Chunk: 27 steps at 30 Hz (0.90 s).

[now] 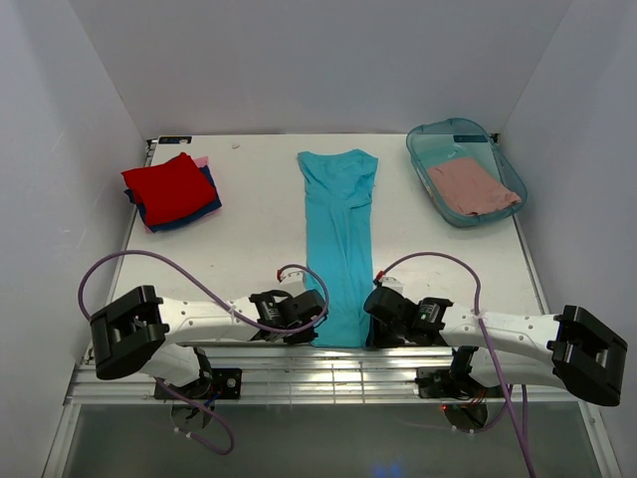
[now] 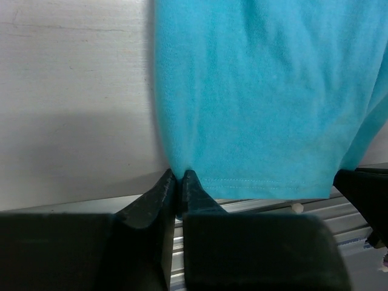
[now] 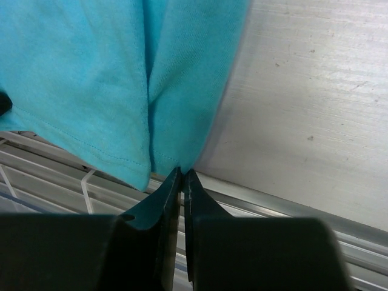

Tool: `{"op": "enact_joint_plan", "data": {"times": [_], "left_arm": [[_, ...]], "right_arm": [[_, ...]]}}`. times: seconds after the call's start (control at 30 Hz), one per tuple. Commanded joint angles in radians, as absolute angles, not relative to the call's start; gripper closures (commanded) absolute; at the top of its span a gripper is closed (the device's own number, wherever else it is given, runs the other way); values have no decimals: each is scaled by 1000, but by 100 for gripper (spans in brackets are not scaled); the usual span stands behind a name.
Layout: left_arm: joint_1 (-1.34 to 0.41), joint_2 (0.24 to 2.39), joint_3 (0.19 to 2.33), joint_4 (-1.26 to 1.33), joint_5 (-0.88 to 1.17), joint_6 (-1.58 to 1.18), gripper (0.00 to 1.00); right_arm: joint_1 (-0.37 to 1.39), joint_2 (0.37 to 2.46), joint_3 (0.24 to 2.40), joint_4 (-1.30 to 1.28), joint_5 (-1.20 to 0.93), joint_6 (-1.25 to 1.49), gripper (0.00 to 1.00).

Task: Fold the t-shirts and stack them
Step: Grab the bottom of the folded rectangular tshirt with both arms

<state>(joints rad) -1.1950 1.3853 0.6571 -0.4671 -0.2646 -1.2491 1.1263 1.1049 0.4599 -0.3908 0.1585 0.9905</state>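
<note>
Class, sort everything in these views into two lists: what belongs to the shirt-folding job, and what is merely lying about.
Part of the job: teal t-shirt; red t-shirt topping the folded stack; dusty-pink t-shirt; left end effector and right end effector, each shut on the teal hem.

Lying about: teal plastic tub; purple cables; table.

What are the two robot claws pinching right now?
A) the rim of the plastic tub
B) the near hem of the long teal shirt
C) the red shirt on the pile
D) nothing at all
B: the left gripper and the right gripper are each closed on a near hem corner of the teal shirt, as both wrist views show.
</note>
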Motion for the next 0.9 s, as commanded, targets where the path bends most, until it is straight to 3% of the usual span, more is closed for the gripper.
{"op": "enact_joint_plan", "data": {"times": [0.0,0.17,0.53,0.87], "left_arm": [[-1215,1414,664,-506,-230,-1250,87],[-1249,1437,690,-509,-216,-1235,100],[-1256,1411,865,-686,-334,-1246,100],[-1045,1431,971,-641,-333,-1085,100]], "right_arm": [[1137,1100,439,-382,156,997,92],[1160,1078,468,-434,153,1009,92],[1196,1092,687,-615,342,997,92],[1108,1258,894,-646,475,824,92]]}}
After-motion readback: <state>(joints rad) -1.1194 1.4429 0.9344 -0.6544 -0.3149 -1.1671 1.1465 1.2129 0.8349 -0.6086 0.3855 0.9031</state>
